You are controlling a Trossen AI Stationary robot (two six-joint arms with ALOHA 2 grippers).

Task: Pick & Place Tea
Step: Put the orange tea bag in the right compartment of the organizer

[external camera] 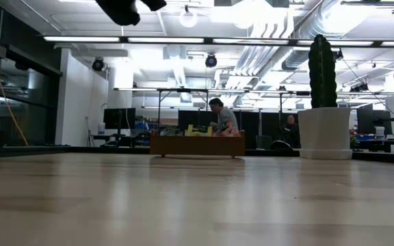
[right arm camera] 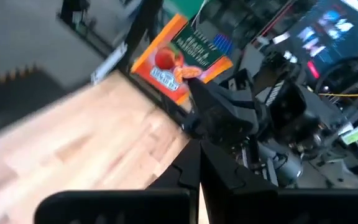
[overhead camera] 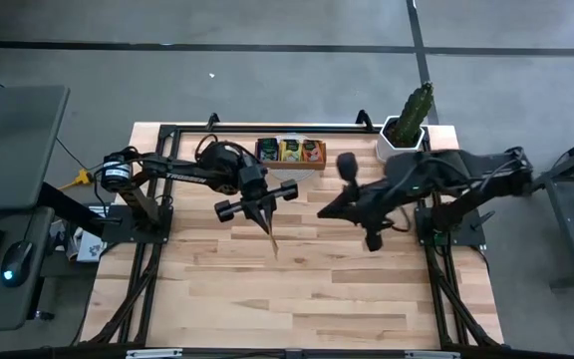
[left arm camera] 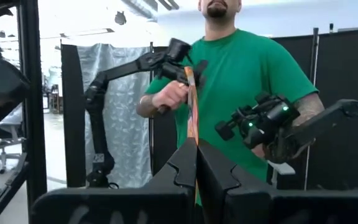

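Tea sachet (right arm camera: 180, 57), orange, sits pinched in the left end effector (overhead camera: 264, 221) above mid-table; right end effector (overhead camera: 323, 212) closed, empty; tray (overhead camera: 291, 151) placement remains.

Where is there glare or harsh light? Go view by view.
Low view: ceiling lights blow out, sheen on the table. Left wrist view: bright ceiling backlights the orange sachet in the left gripper. High view: even light, no glare.

Sachets in tray (overhead camera: 291, 152), table 12 o'clock: labels too small to read. Person's (left arm camera: 241, 81) face cut off by left wrist view's edge.
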